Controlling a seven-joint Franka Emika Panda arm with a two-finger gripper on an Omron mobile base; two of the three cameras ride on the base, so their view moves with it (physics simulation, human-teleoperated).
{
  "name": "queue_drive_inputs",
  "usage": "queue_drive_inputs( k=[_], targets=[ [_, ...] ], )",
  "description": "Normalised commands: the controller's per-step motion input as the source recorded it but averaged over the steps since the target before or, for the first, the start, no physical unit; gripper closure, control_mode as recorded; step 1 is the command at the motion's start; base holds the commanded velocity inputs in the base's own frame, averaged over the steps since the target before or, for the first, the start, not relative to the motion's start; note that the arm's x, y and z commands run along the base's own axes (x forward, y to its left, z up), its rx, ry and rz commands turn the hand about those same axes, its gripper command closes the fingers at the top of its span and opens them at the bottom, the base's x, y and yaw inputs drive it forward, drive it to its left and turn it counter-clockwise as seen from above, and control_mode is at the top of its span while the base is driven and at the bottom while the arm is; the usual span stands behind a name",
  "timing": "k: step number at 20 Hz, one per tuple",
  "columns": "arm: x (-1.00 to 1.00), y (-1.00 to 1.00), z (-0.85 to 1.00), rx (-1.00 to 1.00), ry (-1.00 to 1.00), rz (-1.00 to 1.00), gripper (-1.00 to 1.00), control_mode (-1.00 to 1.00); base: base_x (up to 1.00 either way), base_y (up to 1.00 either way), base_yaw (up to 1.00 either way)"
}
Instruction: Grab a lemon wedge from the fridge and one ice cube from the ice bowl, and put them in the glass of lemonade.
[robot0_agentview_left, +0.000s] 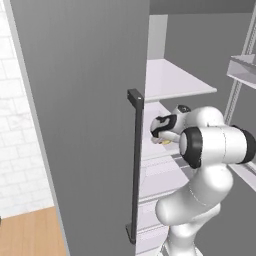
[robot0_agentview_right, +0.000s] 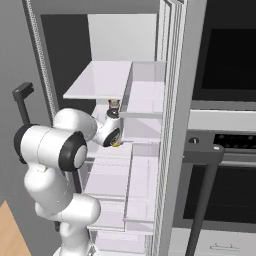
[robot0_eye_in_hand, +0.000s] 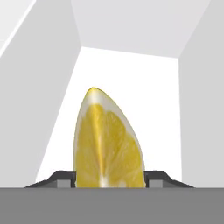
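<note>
The fridge (robot0_agentview_left: 85, 125) stands open with its white shelves (robot0_agentview_right: 100, 80) showing, and my arm reaches into it at mid height. In the hand view the bright yellow lemon wedge (robot0_eye_in_hand: 107, 140) stands upright on a white shelf, cut face toward the camera. My gripper (robot0_eye_in_hand: 109, 177) is shut on its base, one dark fingertip (robot0_eye_in_hand: 63, 177) against each side. From the base views the wedge is a small yellow speck (robot0_agentview_left: 165, 142) (robot0_agentview_right: 116, 144) under the hand (robot0_agentview_left: 159, 135), just above the shelf. The ice bowl and the glass of lemonade are out of view.
The open fridge door with its long dark bar handle (robot0_agentview_left: 136, 165) stands close on the arm's left. Door bins (robot0_agentview_right: 142, 115) and the black-fronted oven tower (robot0_agentview_right: 225, 75) lie to the right. Drawers (robot0_agentview_right: 110, 180) sit below the hand, a shelf (robot0_agentview_left: 175, 80) above it.
</note>
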Motion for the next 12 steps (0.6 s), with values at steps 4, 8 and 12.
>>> queue_drive_inputs(
  k=[4,8,12],
  targets=[
    [-0.66,0.0,0.28,0.05,-0.15,0.0,1.0,-1.0,0.0,0.0,0.0],
    [-0.91,-0.06,0.57,0.16,-0.1,-0.01,1.0,-1.0,0.0,0.0,0.0],
    [-0.72,-0.04,0.98,0.1,-0.02,0.0,1.0,-1.0,0.0,0.0,0.0]
  ],
)
